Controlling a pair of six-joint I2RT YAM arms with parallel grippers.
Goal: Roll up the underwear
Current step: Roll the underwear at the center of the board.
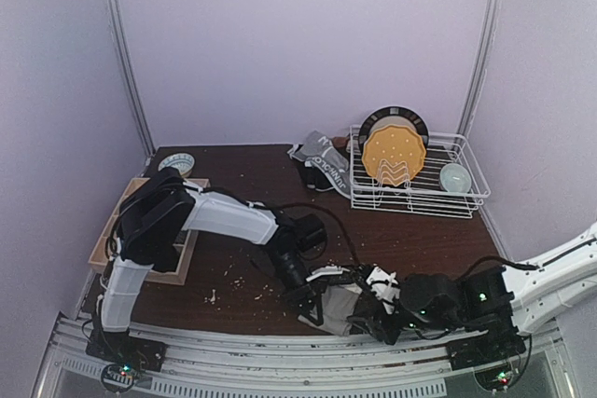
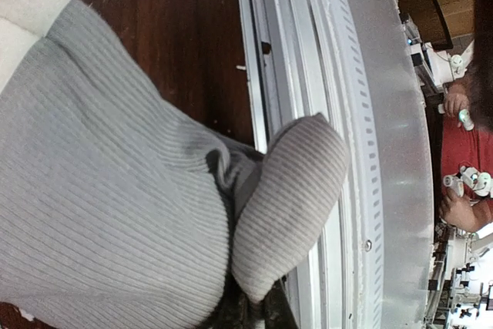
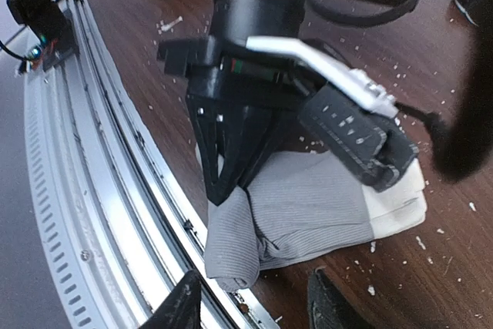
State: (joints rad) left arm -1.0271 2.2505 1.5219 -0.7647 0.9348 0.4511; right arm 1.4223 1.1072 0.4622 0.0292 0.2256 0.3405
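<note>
Grey ribbed underwear point(image 3: 316, 206) lies at the near edge of the desk point(image 3: 146, 67), one end turned over, no roll yet formed: my left hand point(image 3: 229, 194) pinches that end, my right hand point(image 3: 254, 298) gapes empty, more briefs point(image 1: 317, 163) wait far off.

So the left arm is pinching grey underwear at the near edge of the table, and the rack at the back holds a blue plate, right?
Not quite. The plate in the rack is yellow, not blue; the top view shows it. The rest stands: the left gripper pinches grey underwear at the near edge of the table.
</note>
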